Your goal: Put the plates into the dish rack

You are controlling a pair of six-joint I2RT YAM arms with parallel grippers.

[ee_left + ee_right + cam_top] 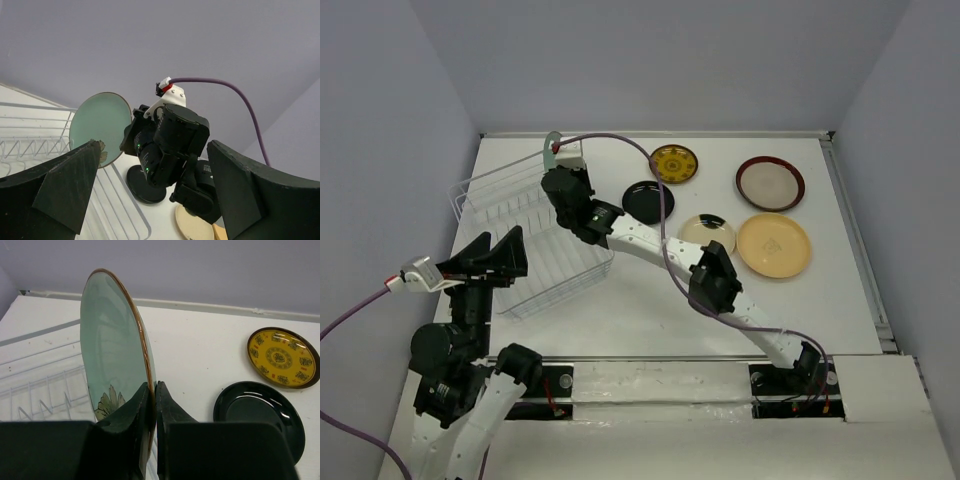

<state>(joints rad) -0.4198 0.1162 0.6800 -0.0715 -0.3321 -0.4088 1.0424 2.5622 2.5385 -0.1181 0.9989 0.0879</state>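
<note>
My right gripper (152, 390) is shut on the rim of the mint-green flower plate (112, 355) and holds it upright on edge over the far end of the white wire dish rack (525, 235); the plate also shows in the top view (552, 146) and the left wrist view (100, 127). My left gripper (150, 200) is open and empty, above the rack's near left side (485, 262). On the table lie the small black plate (648, 201), the small yellow patterned plate (673, 163), the cream dark-rimmed plate (708, 232), the plain orange-yellow plate (774, 245) and the red-rimmed beige plate (770, 183).
The right arm (650, 245) stretches diagonally across the table from its base at the near right to the rack. A purple cable (620, 140) arcs over it. Grey walls enclose the table on three sides.
</note>
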